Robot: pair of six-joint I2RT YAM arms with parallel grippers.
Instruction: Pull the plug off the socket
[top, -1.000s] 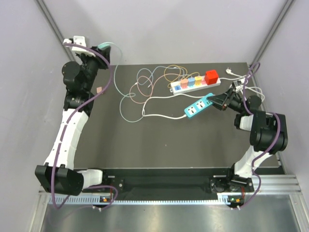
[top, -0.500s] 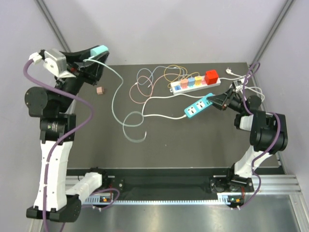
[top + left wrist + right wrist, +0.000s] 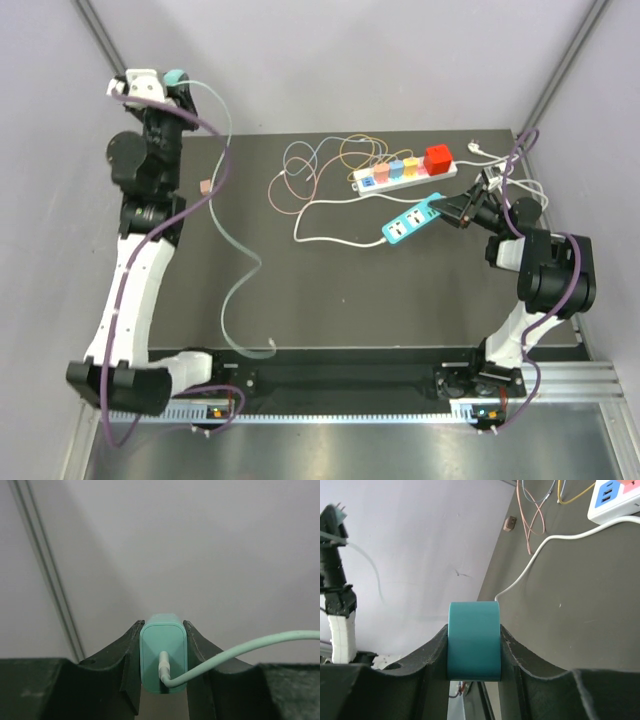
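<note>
We see the mint plug (image 3: 163, 652) as smooth, matt plastic, its cable (image 3: 250, 645) a soft, rubbery sheath. The teal power strip (image 3: 474, 640) looks like smooth plastic with a faint sheen. The counter (image 3: 330, 290) is dark and matt; the white power strip (image 3: 405, 181) reads as glossy plastic.

The left arm (image 3: 135, 270) rears up almost straight from its base, wrist cocked high. At its top the left gripper (image 3: 172, 82) is clamped on a mint-green plug (image 3: 163, 640), one finger pressed to each side. The right arm (image 3: 545, 270) sits folded low, elbow out, forearm reaching inward. The right gripper (image 3: 447, 207) pinches the end of a teal power strip (image 3: 474, 640) between both fingers.
</note>
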